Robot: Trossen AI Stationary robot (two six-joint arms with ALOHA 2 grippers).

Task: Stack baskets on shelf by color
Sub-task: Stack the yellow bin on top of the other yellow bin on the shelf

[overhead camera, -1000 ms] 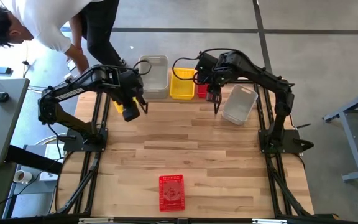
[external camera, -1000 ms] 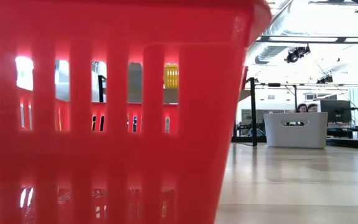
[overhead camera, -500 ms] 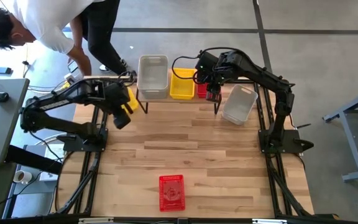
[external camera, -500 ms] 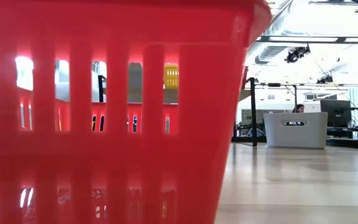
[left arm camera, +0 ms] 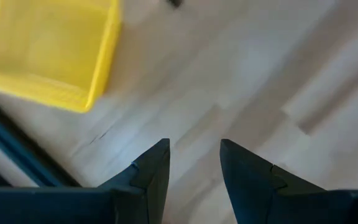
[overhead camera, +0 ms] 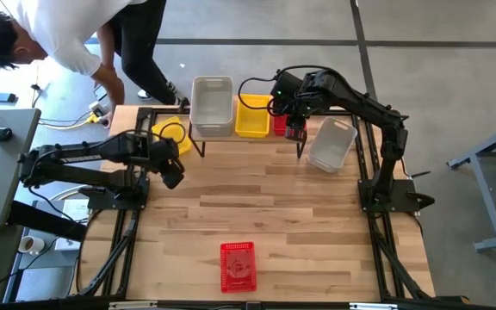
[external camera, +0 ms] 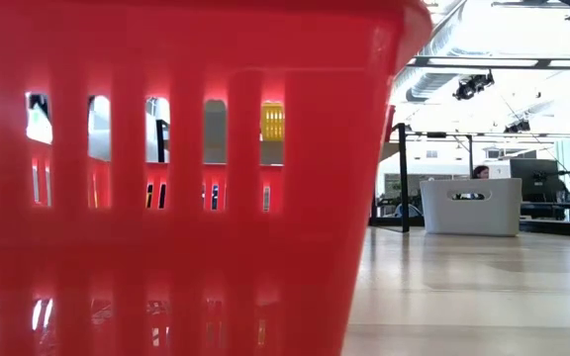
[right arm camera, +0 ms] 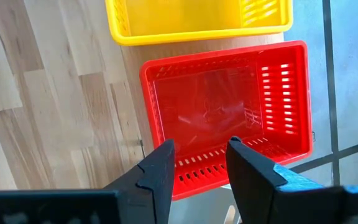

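Baskets lay spread across the slatted wooden table (overhead camera: 274, 207), and the shelf (overhead camera: 248, 135) stood at its far edge, its plank mostly hidden under what it carried. On the shelf sat a grey basket (overhead camera: 211, 105), then a yellow basket (overhead camera: 252, 115) just beside it, then a red basket (right arm camera: 229, 106) at the right end, largely hidden under the right arm in the high view. A second grey basket (overhead camera: 331, 144) lay tilted on the table to the right of the shelf, near the right arm's base. Another yellow basket (overhead camera: 170, 136) rested on the table left of the shelf, close to the left arm. A lone red basket (overhead camera: 238, 265) sat well apart at the near edge, filling most of the low view.

The right gripper (right arm camera: 196, 158) hung directly above the shelf's red basket, fingers parted with a clear gap and nothing between them. The left gripper (left arm camera: 194, 165) hovered over bare table beside the loose yellow basket, its fingers likewise apart and empty. A person (overhead camera: 50, 34) leaned over beyond the table's far left corner.
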